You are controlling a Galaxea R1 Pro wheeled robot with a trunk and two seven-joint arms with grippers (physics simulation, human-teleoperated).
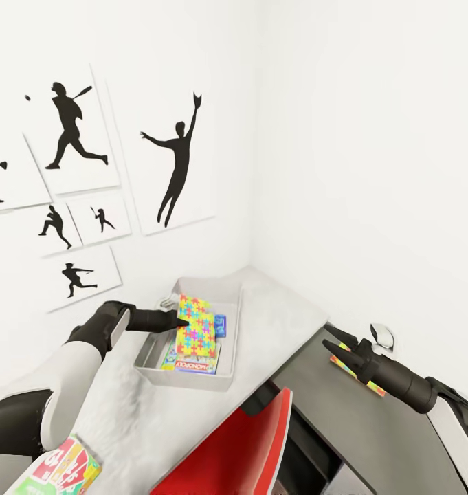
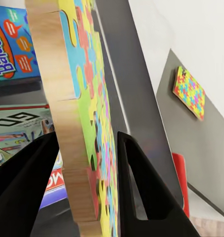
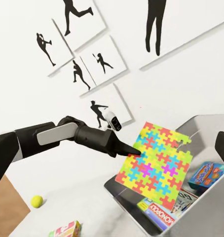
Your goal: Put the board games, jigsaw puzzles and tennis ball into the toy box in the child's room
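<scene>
My left gripper (image 1: 182,320) is shut on a jigsaw puzzle (image 1: 196,331), holding it tilted on edge over the grey toy box (image 1: 207,283). The left wrist view shows its fingers (image 2: 141,182) clamping the puzzle (image 2: 85,113). In the toy box lie the Monopoly board game (image 1: 194,365) and a blue board game (image 1: 221,324). The second jigsaw puzzle (image 1: 379,389) lies on the dark cabinet section under my open right gripper (image 1: 326,337). A red-and-green board game (image 1: 58,473) and the tennis ball (image 3: 36,201) rest on the pale table (image 1: 278,309).
A red chair (image 1: 244,443) stands close against the table's front edge. White walls meet in the corner behind the toy box, with baseball silhouette pictures (image 1: 72,134) on the left wall. A small wrist camera (image 1: 381,335) sits by my right gripper.
</scene>
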